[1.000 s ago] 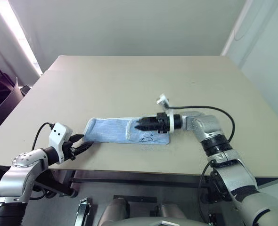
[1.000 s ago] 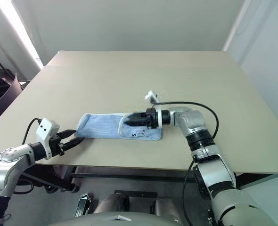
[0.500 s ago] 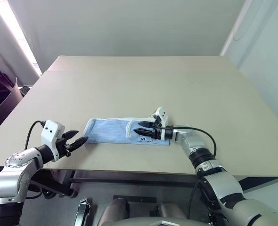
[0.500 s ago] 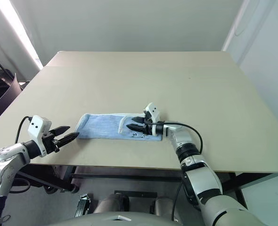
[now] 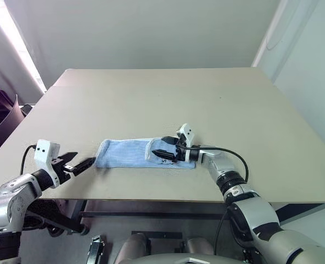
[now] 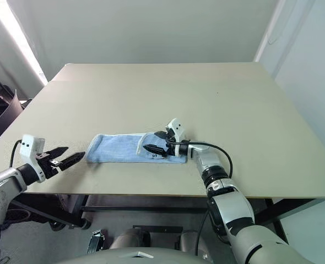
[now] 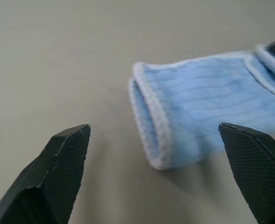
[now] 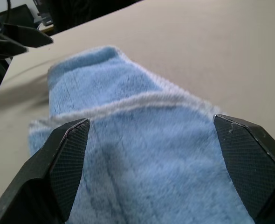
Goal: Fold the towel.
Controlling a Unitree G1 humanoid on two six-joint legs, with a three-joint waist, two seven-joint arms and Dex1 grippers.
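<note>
The folded towel (image 5: 137, 154) lies near the front edge of the table (image 5: 151, 99), the right claw (image 5: 163, 150) spread wide just over its three o'clock end, while the left claw (image 5: 81, 163) gapes wide, empty, at nine o'clock just off it.

The scene is evenly and brightly lit, glare is thrown from a window strip (image 5: 11, 33) at upper left, and the wrist views are softened by blur.

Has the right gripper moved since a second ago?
Yes. The right gripper has dropped from above the towel to just over its right end, and its jaws have spread wider.
</note>
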